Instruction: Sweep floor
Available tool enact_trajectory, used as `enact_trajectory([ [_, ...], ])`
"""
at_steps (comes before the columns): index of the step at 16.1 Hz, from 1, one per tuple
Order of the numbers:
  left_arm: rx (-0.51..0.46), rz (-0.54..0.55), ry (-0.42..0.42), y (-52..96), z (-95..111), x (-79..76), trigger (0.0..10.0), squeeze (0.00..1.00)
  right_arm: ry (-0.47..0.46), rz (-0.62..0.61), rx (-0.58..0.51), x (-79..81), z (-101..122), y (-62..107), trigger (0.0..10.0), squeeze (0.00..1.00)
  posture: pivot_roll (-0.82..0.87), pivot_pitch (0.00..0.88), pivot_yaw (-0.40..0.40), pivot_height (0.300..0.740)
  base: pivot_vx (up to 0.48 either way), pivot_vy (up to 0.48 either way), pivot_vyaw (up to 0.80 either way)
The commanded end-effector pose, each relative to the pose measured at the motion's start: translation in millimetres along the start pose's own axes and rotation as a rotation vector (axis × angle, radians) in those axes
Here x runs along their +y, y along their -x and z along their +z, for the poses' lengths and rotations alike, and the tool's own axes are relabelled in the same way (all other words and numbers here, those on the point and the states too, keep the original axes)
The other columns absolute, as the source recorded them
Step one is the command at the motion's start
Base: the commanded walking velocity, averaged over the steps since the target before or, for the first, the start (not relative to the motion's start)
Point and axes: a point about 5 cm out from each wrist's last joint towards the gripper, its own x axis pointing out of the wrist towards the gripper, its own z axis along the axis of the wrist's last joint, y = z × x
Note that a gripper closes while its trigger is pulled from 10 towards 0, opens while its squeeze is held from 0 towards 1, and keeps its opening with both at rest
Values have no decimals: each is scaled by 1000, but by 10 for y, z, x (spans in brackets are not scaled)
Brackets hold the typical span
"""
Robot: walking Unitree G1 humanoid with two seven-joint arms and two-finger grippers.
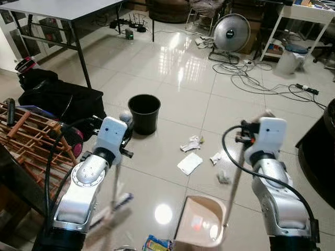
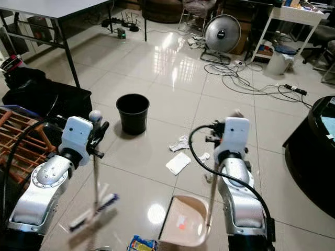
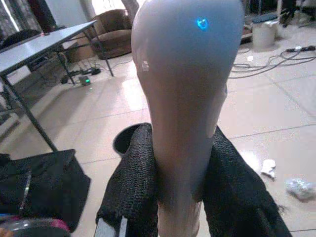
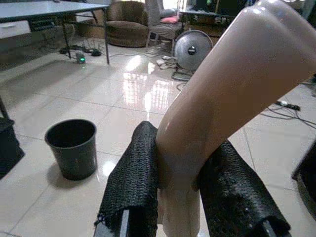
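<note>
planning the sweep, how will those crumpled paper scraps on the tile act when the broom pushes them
The paper scraps look crumpled and thin, so probably very light. The tile floor is glossy, so they'll likely slide easily. Being crumpled, some may tumble past the dustpan.

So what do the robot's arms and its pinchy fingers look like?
Both arms are shiny silver metal with round, bolted joints, and each ends in a white boxy wrist block. A thick black cable loops beside each one. The left gripper and the right gripper each have two long black fingers with a rough, woven-looking surface.
</note>
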Motion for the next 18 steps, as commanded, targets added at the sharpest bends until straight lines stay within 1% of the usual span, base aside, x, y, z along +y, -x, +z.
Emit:
enact_trajectory([
  [1, -43, 1, -18, 4, 110, 7, 10000, 0, 17, -9, -39, -33, 69, -23, 10000, 0, 84, 0, -53, 740, -375, 0, 0],
  [5, -47, -12, -27, 14, 114, -21, 10000, 0, 19, -6, -40, -25, 68, -30, 10000, 0, 85, 0, -58, 740, -380, 0, 0],
  [15, -57, -23, -38, 16, 135, -18, 10000, 0, 14, -14, -39, -20, 52, -12, 10000, 0, 84, 0, -51, 740, -365, 0, 0],
  [16, -64, -52, -54, 13, 156, -41, 10000, 0, 9, -31, -33, -48, 35, 13, 10000, 0, 80, 0, -34, 740, 0, -442, 0],
  [18, -78, -81, -43, 2, 197, -59, 10000, 0, 0, -64, -23, -99, 2, 58, 10000, 0, 78, 0, -26, 740, 0, 0, 0],
])
